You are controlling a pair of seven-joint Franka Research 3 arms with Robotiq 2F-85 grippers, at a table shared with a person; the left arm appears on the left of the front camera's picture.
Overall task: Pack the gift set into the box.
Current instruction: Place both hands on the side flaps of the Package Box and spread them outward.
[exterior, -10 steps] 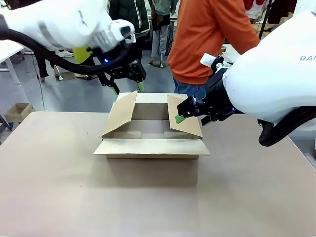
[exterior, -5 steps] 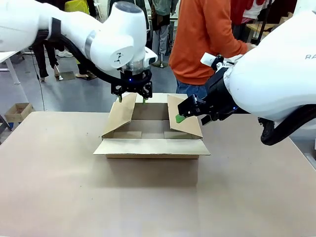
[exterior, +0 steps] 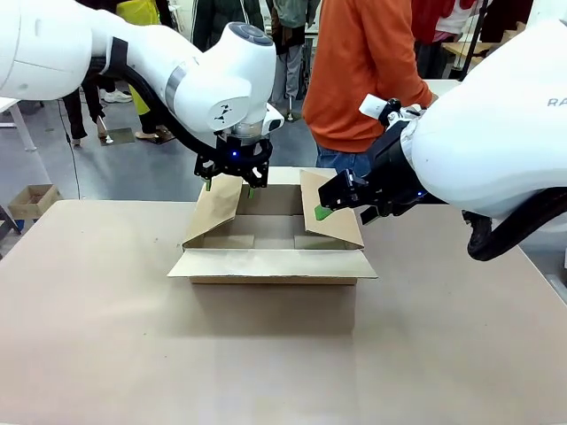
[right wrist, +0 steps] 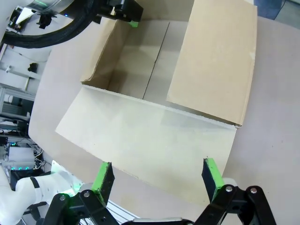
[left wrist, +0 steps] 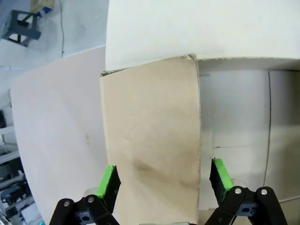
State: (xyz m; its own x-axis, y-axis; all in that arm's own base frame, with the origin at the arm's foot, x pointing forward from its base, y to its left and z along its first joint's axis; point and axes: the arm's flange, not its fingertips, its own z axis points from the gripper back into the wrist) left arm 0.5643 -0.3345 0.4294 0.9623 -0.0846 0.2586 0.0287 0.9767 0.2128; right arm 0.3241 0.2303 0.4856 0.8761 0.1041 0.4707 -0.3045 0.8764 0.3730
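The box (exterior: 270, 243) stands open in the middle of the table, its left and right flaps raised and its front flap lying flat. My left gripper (exterior: 232, 182) is open at the top of the left flap (left wrist: 150, 140), which stands between its green fingers (left wrist: 108, 182). My right gripper (exterior: 322, 211) hangs open beside the raised right flap (right wrist: 215, 61), over the flat flap (right wrist: 150, 136), with nothing between its fingers (right wrist: 210, 172). The box's inside (right wrist: 150, 56) shows bare cardboard. The gift set is out of view.
A person in an orange top (exterior: 368, 71) stands at the far side behind the box. The tan table (exterior: 266, 354) stretches wide in front and to both sides. A small cardboard box (exterior: 32, 200) sits on the floor at far left.
My left arm has swung in from the upper left and come down over the left flap, with the gripper now straddling it. The right arm and the box have not moved.
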